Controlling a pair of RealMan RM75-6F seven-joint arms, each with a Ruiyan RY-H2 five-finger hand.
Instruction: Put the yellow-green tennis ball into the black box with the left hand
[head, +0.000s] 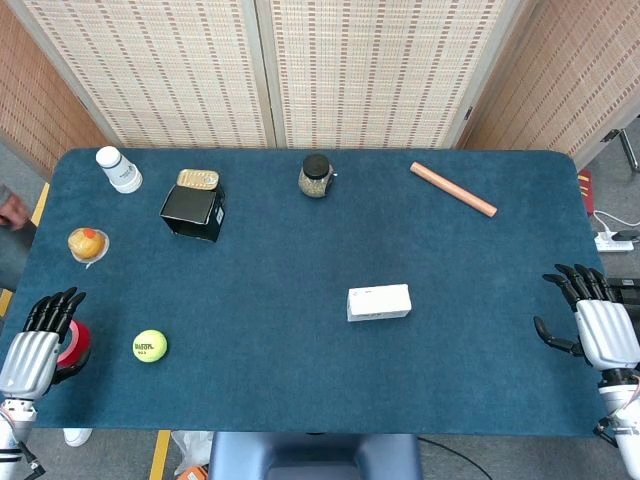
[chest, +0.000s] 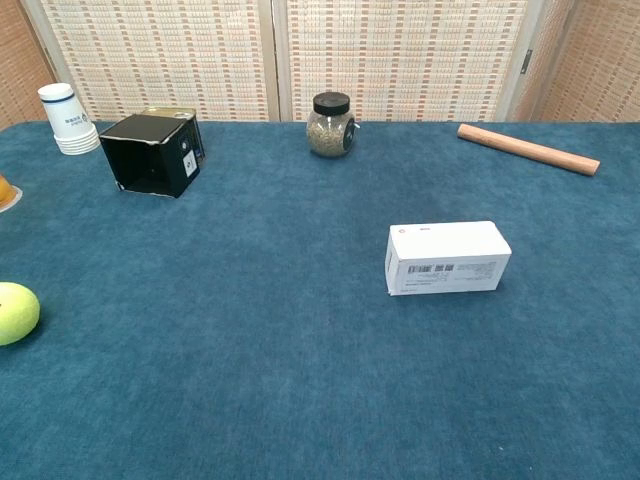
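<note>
The yellow-green tennis ball lies on the blue table near the front left. The black box stands further back on the left, its open side facing the front left. My left hand hovers at the table's left edge, left of the ball and apart from it, fingers stretched out and holding nothing. My right hand hovers at the right edge, fingers spread and empty. Neither hand shows in the chest view.
A red object lies under the left hand. Near the box are a gold tin, white cups and an orange item. A jar, wooden stick and white carton lie elsewhere.
</note>
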